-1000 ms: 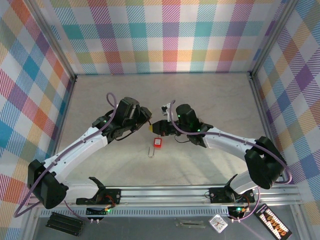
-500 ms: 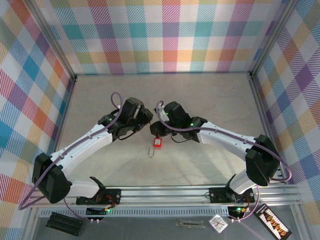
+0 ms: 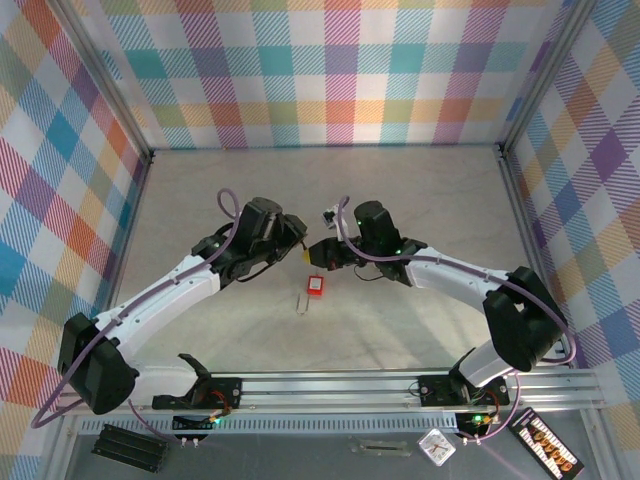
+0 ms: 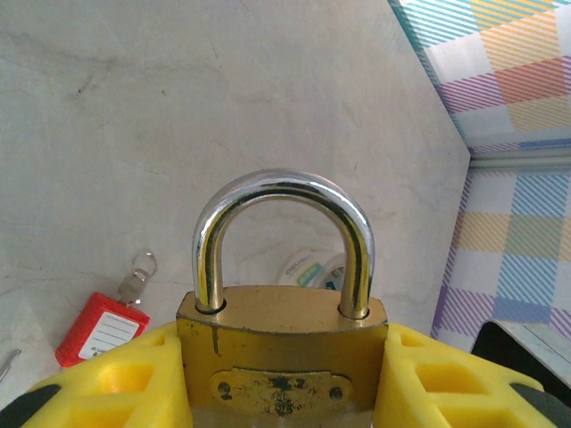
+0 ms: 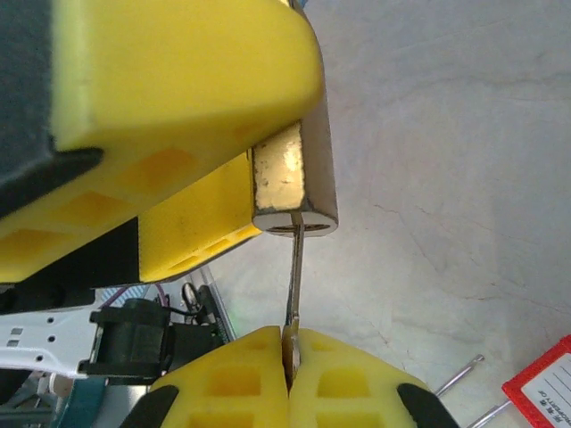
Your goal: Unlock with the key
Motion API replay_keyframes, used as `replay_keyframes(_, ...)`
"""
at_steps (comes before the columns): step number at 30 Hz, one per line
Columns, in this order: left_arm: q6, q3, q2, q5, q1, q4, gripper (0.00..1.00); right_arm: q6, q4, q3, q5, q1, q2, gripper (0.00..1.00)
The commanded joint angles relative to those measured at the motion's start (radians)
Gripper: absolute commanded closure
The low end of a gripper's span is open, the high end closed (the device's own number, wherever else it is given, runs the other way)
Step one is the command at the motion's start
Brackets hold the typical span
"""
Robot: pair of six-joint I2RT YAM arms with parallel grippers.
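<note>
Low in the right wrist view, the right hand [image 5: 290, 352] pinches the key [image 5: 293, 267], its tip in the padlock [image 5: 290, 183] clamped by the left hand [image 4: 281, 392] above. Twisting off-axis could bend the thin key or slip it free.

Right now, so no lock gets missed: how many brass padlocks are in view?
1. The brass padlock with a steel shackle is clamped in the left gripper, the right gripper holding a thin metal key at its base. Arms could hide others.
</note>
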Motion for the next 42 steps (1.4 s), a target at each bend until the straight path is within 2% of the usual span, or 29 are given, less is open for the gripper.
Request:
replay_keyframes(1, 0.016, 0.000, -0.024, 0.151, -0.049, -0.019, 1.00, -0.096, 0.099, 0.043, 0.013, -0.018, -0.016, 1.00)
replay_keyframes(5, 0.074, 0.028, -0.004, 0.143, -0.049, -0.085, 1.00, -0.137, -0.007, 0.094, 0.031, -0.018, -0.017, 1.00)
replay_keyframes(9, 0.097, 0.025, 0.015, 0.120, -0.050, -0.122, 1.00, -0.116, -0.004, 0.097, 0.053, -0.011, -0.022, 1.00)
replay_keyframes(17, 0.102, 0.065, 0.083, 0.130, -0.050, -0.128, 1.00, -0.149, -0.157, 0.186, 0.254, 0.087, 0.001, 1.00)
replay_keyframes(21, 0.107, 0.067, 0.084, 0.148, -0.052, -0.113, 1.00, -0.115, -0.125, 0.166, 0.300, 0.081, 0.003, 1.00)
replay_keyframes(24, 0.106, 0.038, 0.065, 0.151, -0.054, -0.084, 1.00, -0.060, -0.007, 0.126, 0.214, 0.048, 0.001, 1.00)
replay_keyframes(30, 0.112, -0.109, -0.040, 0.172, -0.054, 0.159, 1.00, 0.250, 0.406, 0.007, -0.085, -0.103, 0.036, 1.00)
replay_keyframes(34, 0.164, -0.128, -0.063, 0.186, -0.052, 0.232, 1.00, 0.320, 0.418, 0.057, -0.223, -0.113, 0.081, 1.00)
replay_keyframes(37, 0.178, -0.124, -0.067, 0.189, -0.046, 0.237, 1.00, 0.324, 0.393, 0.070, -0.245, -0.113, 0.081, 1.00)
replay_keyframes(40, 0.188, -0.107, -0.066, 0.184, -0.039, 0.194, 1.00, 0.273, 0.294, 0.083, -0.235, -0.113, 0.058, 1.00)
replay_keyframes(41, 0.191, -0.102, -0.064, 0.185, -0.033, 0.180, 1.00, 0.249, 0.240, 0.089, -0.224, -0.115, 0.048, 0.98)
replay_keyframes(42, 0.200, -0.094, -0.064, 0.183, -0.030, 0.160, 1.00, 0.217, 0.169, 0.098, -0.207, -0.115, 0.039, 0.90)
